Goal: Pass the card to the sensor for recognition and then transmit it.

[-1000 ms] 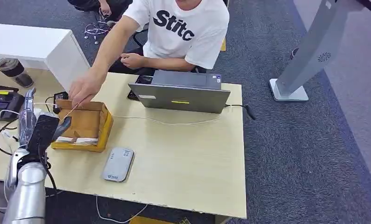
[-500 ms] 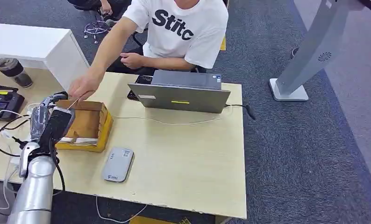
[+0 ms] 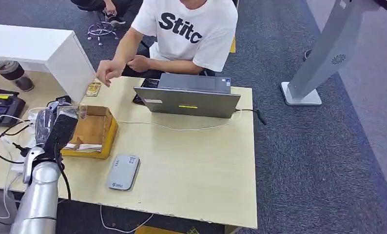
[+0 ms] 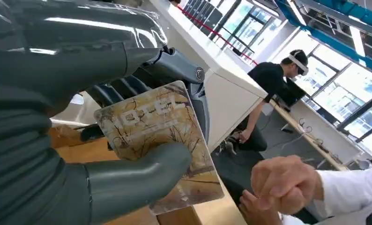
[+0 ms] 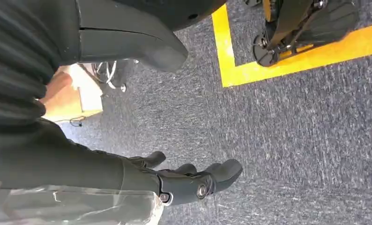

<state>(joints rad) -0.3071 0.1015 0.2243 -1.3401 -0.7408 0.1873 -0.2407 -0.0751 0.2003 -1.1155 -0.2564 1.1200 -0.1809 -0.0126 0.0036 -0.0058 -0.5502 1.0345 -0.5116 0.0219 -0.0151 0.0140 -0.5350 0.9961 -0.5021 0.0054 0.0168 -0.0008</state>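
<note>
My left hand (image 3: 56,127) is raised over the left end of the cardboard box (image 3: 95,130). It pinches a beige patterned card (image 4: 161,136) between the thumb (image 4: 132,183) and the dark fingers; the card (image 3: 79,111) sticks out toward the person. The flat grey sensor (image 3: 123,171) lies on the table in front of the box, to the right of my hand. The person's hand (image 3: 108,73) hovers fisted above the table's far edge, apart from the card. My right hand (image 5: 193,180) hangs over the carpet with its fingers apart, holding nothing.
A second small card (image 3: 93,88) lies near the table's far edge. A grey laptop (image 3: 187,100) stands at the back with a white cable (image 3: 182,128) running to the box. A black desk phone (image 3: 1,107), a cup (image 3: 13,74) and a white cabinet (image 3: 45,48) are at the left.
The person held the card out over the box, my left hand rose and closed on it, and the person's hand drew back toward the far edge.
</note>
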